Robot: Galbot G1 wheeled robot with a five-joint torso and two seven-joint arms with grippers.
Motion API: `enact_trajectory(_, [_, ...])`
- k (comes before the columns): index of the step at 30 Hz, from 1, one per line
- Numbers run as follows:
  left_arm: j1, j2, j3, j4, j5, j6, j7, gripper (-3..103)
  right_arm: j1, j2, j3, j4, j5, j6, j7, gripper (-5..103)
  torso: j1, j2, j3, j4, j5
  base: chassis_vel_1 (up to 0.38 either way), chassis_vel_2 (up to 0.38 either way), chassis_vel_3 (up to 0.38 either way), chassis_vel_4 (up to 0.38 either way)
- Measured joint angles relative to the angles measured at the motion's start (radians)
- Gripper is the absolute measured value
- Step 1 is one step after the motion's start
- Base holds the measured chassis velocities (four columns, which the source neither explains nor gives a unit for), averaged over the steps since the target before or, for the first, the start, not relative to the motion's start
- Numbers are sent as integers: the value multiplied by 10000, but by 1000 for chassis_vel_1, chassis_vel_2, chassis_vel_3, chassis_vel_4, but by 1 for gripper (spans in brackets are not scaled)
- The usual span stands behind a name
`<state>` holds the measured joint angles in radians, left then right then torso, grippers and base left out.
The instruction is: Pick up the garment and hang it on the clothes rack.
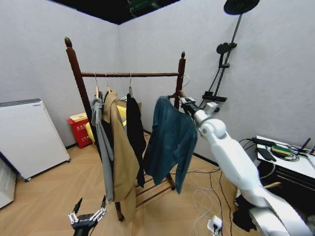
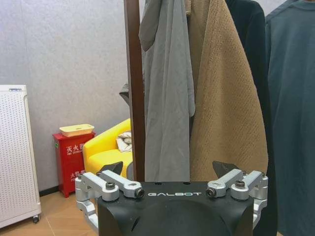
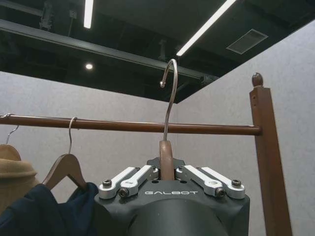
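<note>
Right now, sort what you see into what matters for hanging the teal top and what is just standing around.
For the job:
teal top
its wooden hanger, clamped in the right pincer
clothes rack

Standing around:
tan coat
grey garment
black garment
red box
yellow chair
white unit
left pincer, low and open

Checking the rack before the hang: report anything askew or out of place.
The garment is not on the clothes rack yet: the right gripper, shut on its hanger, holds it beside the right post, the hook free of the bar. The grey garment hangs bunched, as if knotted. The left gripper hangs low, open.
</note>
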<state>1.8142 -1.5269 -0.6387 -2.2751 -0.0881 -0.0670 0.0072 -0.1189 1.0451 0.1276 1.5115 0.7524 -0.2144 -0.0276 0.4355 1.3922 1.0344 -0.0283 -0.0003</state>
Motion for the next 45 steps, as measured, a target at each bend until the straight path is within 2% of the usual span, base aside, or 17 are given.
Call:
enact_trajectory(3, [0,0,0,0,0,0,0,100,58,271,-203,-5,-103,-190,31,9,0,1,0,-1,3,0,0,0,0])
enact_trajectory(9, [1,0,-1,0,0,0,0,100,-109,318,-298,140,-102,-182,18,9,-3,5,-1,-3,3,-19,23,26,-9])
enact_trajectory(16, [0,0,-1,0,0,0,1,100,-97,392,-438,16,-93,-47,-131,9,-1,5,2,-2,5,-127,127,128,-116])
enact_trajectory(21, [0,1,-1,0,0,0,2,100,259,561,-666,-127,250,120,-182,9,3,4,1,-5,0,-226,209,214,-211])
enact_trajectory(23, [0,0,0,0,0,0,4,100,670,813,-961,-434,302,254,-232,9,10,3,5,-3,9,-197,195,200,-194])
enact_trajectory(26, [-2,1,-1,0,0,0,2,100,1053,1076,-1221,-792,109,373,-359,9,19,0,7,0,-5,-158,158,136,-125])
enact_trajectory(28, [-1,0,-1,-1,0,0,2,100,1531,1529,-1481,-1304,-26,428,-430,9,15,0,7,-1,6,-69,66,-2,-34])
enact_trajectory(30, [-1,0,0,0,0,0,4,100,1787,1748,-1586,-1585,-90,464,-451,9,12,0,7,0,3,0,0,0,0])
enact_trajectory(33, [0,0,-1,-1,0,0,3,100,2644,2523,-1796,-2791,-460,583,-499,9,-8,11,-3,1,-2,21,-16,-8,8])
enact_trajectory(39, [1,0,-1,-1,0,0,2,100,2625,2736,-1904,-2968,-628,216,-393,9,-8,12,-3,-2,3,58,-39,-27,37])
enact_trajectory(45, [0,1,-2,0,0,0,2,100,2187,2753,-1877,-2840,-920,151,-297,9,0,9,-1,-4,5,0,0,0,0])
